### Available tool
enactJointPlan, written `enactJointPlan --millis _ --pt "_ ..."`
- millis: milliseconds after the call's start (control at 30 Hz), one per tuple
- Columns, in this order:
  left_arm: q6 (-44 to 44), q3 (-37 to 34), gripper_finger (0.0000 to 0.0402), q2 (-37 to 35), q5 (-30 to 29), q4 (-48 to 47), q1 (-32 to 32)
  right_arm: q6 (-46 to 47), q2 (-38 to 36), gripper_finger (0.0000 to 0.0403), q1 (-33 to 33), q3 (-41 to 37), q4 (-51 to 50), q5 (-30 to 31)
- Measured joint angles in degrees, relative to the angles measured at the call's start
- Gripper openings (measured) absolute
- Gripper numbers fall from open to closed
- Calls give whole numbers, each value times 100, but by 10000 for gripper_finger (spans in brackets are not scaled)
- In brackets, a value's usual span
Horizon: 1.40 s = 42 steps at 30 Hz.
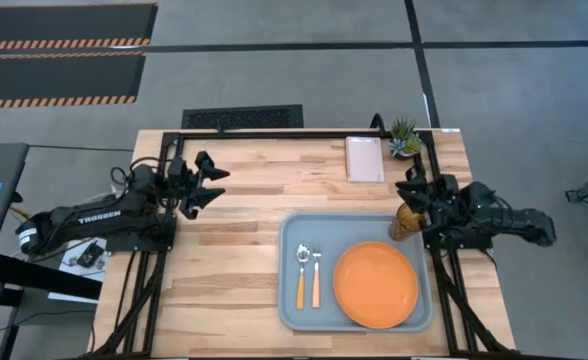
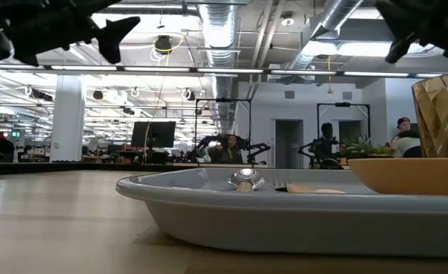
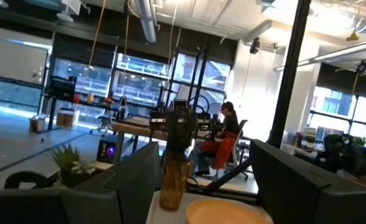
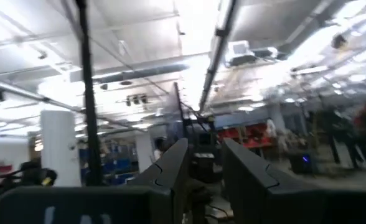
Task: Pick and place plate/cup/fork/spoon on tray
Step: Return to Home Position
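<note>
Right gripper [image 1: 411,192], at the table's right edge, is raised above the cup [image 1: 405,222]; in the high view its fingers point left, toward the middle of the table, and we find them parted by a narrow gap in the right wrist view, with nothing between them. We see the cup standing upright at the tray's [image 1: 290,300] far right corner, though from above we cannot tell whether its base rests inside the rim or just outside it. In the low view the cup [image 2: 440,114] rises behind the plate [image 2: 407,173], with the right arm dark above it.

Left gripper [image 1: 211,183] hangs over bare wood on the left half of the table, well apart from the tray; we read its fingers as spread wide and empty, as the two dark fingers [image 3: 133,180] in its wrist view stand far apart, framing the distant cup [image 3: 172,180] and plate [image 3: 223,211].

On the tray, the plate [image 1: 375,284] lies flat in the right half. The spoon [image 1: 301,273] and the fork [image 1: 315,276] lie side by side in the left half, orange handles toward the near edge, the spoon on the left.

Beyond the tray, a small pink pad [image 1: 364,158] lies near the far edge, and a green potted plant [image 1: 404,138] stands just to its right.
</note>
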Motion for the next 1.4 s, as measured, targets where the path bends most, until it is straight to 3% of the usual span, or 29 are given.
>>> enactJointPlan --millis 167,267,400,500,700,833,1133,1400 --pt "34 -528 240 -546 -53 41 -1 -7 1 120 -503 -2 261 -891" --pt "-89 -904 240 -936 -144 -23 -2 -9 1 120 -698 -3 207 -1187" --pt "40 -901 240 -1400 -295 -466 -29 -211 1 120 -822 -7 431 -1271" --pt "76 -903 240 -1652 -294 -659 -28 -190 1 120 -898 -9 419 -1056" --pt "78 -907 240 -1843 -388 -947 -28 176 1 120 -846 -11 -95 -43" --pt "76 -909 240 -1846 -383 -990 -28 -262 1 120 -754 -13 -25 18" --pt "74 -917 240 -1844 -780 -1169 -26 -183 1 120 -768 -17 -185 287" --pt "-340 -921 240 -1843 -978 -1925 -26 -172 1 120 -764 -18 -438 280"
